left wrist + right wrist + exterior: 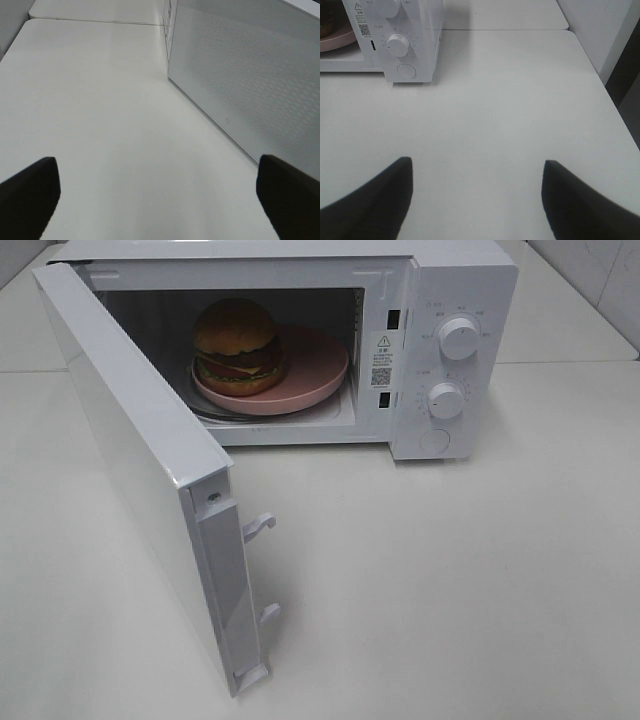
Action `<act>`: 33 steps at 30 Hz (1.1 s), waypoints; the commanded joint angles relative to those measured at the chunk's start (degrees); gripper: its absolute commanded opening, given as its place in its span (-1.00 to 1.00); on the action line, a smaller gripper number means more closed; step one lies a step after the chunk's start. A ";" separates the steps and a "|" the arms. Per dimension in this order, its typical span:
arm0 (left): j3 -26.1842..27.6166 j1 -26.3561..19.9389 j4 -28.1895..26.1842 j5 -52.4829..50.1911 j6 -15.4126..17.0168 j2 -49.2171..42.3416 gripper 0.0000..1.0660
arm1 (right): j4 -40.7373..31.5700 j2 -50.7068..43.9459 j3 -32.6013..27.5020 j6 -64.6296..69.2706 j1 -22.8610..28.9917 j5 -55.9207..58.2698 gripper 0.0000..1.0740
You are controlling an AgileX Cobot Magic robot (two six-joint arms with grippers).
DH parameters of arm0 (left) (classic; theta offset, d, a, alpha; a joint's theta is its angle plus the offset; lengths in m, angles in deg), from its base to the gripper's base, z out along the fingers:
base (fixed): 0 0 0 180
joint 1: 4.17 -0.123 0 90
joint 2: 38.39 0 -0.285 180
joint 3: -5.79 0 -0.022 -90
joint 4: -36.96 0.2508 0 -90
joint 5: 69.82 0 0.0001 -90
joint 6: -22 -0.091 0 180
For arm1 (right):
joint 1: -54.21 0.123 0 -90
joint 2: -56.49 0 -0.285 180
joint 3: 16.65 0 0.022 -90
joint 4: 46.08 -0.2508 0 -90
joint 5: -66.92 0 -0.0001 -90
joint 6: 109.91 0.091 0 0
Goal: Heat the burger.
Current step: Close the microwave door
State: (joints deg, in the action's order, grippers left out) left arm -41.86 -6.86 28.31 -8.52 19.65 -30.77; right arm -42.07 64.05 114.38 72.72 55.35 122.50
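White desk (480, 570) carries one white microwave (470, 280), its single door (130, 440) standing wide open on the left arm's side. Inside the cavity sits one pink plate (315, 375), and on its left part one burger (236, 340), round, with no long axis. The panel bears an upper knob (458, 338) and a lower knob (446, 399), two in all. The left fingers (27, 197) are spread apart and empty, the door's outer face just beside them. The right fingers (370, 200), also apart and empty, face the panel from well off. Shutting the door likely falls to the nearer left arm.
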 commanded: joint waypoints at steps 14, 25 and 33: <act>1.15 0.46 3.67 -19.60 2.06 12.55 -0.71 | -0.29 -1.72 -0.17 0.17 -0.40 -0.57 0.20; -5.04 0.46 5.44 -49.39 1.95 23.95 -1.00 | -0.29 -1.72 -0.17 0.17 -0.40 -0.57 0.20; -13.01 0.46 5.39 -76.09 2.35 35.24 -1.00 | -0.29 -1.72 -0.17 0.17 -0.40 -0.57 0.20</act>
State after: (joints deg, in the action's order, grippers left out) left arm -54.64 -6.86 33.86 -81.51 21.49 4.29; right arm -42.13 64.05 114.38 72.72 55.35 122.50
